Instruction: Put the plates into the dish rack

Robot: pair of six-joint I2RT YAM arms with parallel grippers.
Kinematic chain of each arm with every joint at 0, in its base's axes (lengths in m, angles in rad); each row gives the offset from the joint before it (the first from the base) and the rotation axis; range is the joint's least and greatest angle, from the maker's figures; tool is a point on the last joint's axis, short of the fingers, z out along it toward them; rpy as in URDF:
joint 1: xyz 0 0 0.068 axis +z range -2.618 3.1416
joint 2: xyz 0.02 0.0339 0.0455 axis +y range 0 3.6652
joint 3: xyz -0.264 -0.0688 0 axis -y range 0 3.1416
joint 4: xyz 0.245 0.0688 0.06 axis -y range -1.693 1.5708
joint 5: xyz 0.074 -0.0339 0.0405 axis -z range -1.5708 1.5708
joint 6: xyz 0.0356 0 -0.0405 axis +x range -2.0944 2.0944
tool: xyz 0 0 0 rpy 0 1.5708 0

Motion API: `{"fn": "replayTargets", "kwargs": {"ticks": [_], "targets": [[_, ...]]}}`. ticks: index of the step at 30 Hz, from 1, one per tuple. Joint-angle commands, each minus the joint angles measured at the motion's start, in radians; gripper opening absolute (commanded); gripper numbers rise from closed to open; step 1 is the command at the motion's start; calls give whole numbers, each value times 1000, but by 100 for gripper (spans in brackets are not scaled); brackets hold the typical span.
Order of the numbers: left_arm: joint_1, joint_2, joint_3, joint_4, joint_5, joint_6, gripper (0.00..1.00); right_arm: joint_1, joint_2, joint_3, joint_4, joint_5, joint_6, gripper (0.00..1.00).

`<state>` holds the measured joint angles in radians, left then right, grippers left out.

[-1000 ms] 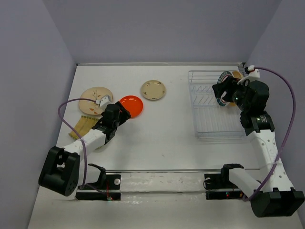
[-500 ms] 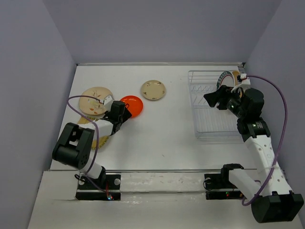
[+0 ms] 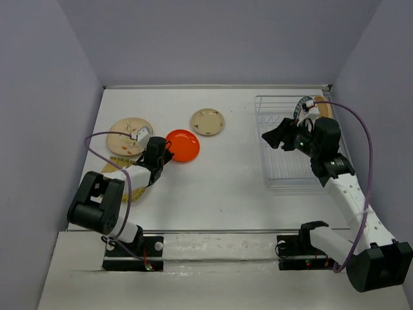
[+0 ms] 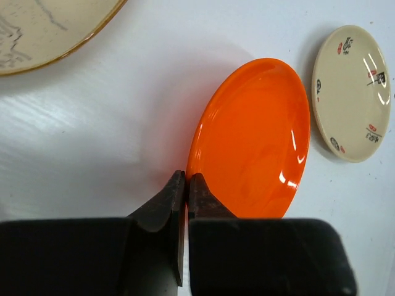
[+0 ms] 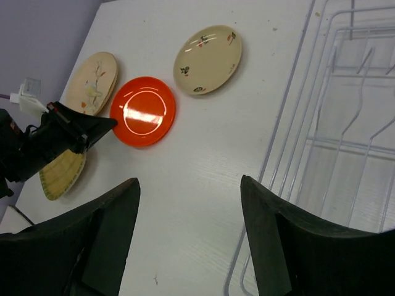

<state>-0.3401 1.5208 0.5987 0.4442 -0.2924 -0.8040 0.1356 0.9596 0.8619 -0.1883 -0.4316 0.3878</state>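
Plates were in two groups. On the left half of the table (image 3: 226,187) lay four of them: an orange plate (image 4: 259,142), a small cream plate (image 3: 208,121) just beyond it, a large tan plate (image 3: 126,132) with a faint drawing on it to the left, and a yellow plate (image 5: 62,176) nearer to the arm bases, partly hidden under the left arm (image 3: 122,184). In the wrist view we saw the left gripper (image 4: 186,177) low at the near rim of the orange plate. Its jaws were almost together, with only a thin slit between them, and the rim seemed to be pinched there. The right gripper (image 5: 189,180) hung above the left side of the dish rack (image 3: 290,174), which stood on the right half of the table. Its jaws were spread wide and held nothing. At the far end of the rack two plates stood on edge: a white plate (image 3: 301,103) with a green-and-red rim and, just right of it, a tan plate (image 3: 321,103)
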Motion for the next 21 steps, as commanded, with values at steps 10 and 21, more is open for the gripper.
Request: {"fn": "replayTargets", "kwargs": {"ticks": [10,21], "targets": [[-79,-543,-125,-59,400,143,6,330,280,106,104,57,-14,80],[-115,-717,-108,-150,605,192,6,404,392,109,263,-39,83,80]]}}
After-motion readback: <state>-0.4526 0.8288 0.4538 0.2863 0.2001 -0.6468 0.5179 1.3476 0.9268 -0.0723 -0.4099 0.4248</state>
